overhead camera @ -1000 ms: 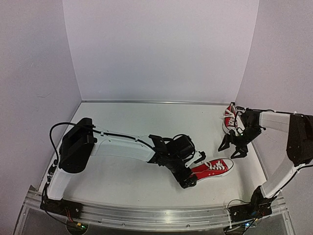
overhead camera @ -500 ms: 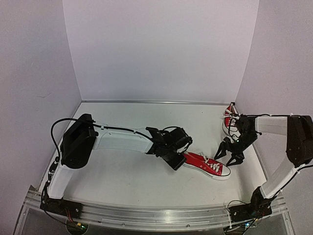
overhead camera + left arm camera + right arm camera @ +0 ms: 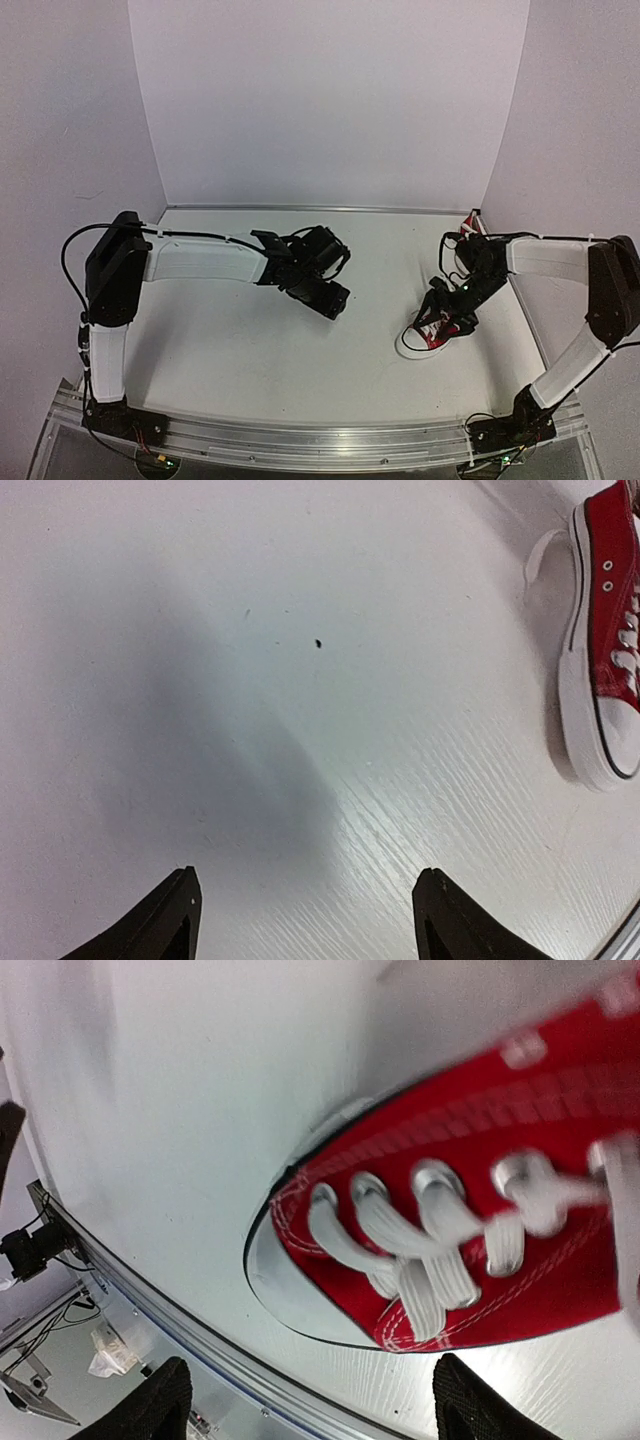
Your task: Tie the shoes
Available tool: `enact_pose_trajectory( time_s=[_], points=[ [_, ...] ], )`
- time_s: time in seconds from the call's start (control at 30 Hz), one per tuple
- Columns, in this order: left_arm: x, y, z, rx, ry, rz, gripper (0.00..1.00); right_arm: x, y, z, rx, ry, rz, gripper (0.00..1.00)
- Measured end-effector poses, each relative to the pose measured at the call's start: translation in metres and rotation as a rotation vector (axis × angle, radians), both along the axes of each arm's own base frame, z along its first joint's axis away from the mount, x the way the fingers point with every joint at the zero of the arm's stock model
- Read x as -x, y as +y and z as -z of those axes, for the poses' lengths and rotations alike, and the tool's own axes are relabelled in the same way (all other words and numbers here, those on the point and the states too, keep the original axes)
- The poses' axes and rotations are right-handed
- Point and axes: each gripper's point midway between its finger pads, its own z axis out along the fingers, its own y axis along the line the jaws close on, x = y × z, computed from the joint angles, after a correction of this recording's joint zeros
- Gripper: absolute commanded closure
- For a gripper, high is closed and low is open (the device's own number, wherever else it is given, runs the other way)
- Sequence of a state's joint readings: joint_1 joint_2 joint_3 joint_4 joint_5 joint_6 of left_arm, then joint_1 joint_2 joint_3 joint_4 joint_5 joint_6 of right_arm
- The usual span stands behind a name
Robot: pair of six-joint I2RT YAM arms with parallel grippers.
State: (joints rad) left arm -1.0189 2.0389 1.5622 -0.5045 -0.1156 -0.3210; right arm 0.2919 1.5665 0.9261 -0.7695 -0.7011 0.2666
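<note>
One red shoe [image 3: 428, 336] with white laces and toe cap lies on the white table at the right. My right gripper [image 3: 447, 308] hovers right over it, open. In the right wrist view the shoe [image 3: 470, 1230] fills the frame, its toe cap and crossed laces between and beyond my open fingertips [image 3: 152, 1406]; nothing is held. A second red shoe [image 3: 469, 226] shows partly behind the right arm at the back right corner. My left gripper [image 3: 334, 296] is open and empty over the table's middle. Its view shows bare table and a shoe [image 3: 605, 650] at the right edge.
White walls close the table [image 3: 250, 340] at the back and sides. A metal rail [image 3: 320, 440] runs along the near edge and also shows in the right wrist view [image 3: 150, 1305]. The shoe's own white lace [image 3: 540, 558] trails out beside it.
</note>
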Motion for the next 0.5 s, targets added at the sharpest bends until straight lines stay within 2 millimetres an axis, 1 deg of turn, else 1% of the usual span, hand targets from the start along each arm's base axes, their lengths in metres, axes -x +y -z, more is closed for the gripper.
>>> enact_pose_trajectory(
  time_s=[0.1, 0.17, 0.3, 0.37, 0.43, 0.5],
  points=[
    [0.009, -0.003, -0.003, 0.012, 0.010, 0.012, 0.23, -0.023, 0.001, -0.004, 0.024, -0.070, -0.010, 0.22],
    [0.011, -0.004, -0.003, 0.015, 0.017, 0.011, 0.23, -0.032, -0.001, -0.003, 0.047, -0.097, -0.007, 0.23],
    [0.010, -0.002, -0.002, 0.011, 0.019, 0.006, 0.23, -0.034, -0.009, 0.001, 0.100, -0.094, 0.024, 0.25],
    [0.010, 0.001, -0.002, 0.003, 0.019, 0.003, 0.23, -0.034, -0.015, -0.001, 0.131, -0.100, 0.053, 0.26],
    [0.010, 0.003, -0.005, 0.001, 0.018, 0.001, 0.23, -0.034, -0.020, -0.010, 0.149, -0.124, 0.084, 0.26],
    [0.011, 0.004, -0.009, 0.005, 0.015, 0.002, 0.23, -0.036, -0.023, -0.028, 0.150, -0.171, 0.129, 0.24]
  ],
)
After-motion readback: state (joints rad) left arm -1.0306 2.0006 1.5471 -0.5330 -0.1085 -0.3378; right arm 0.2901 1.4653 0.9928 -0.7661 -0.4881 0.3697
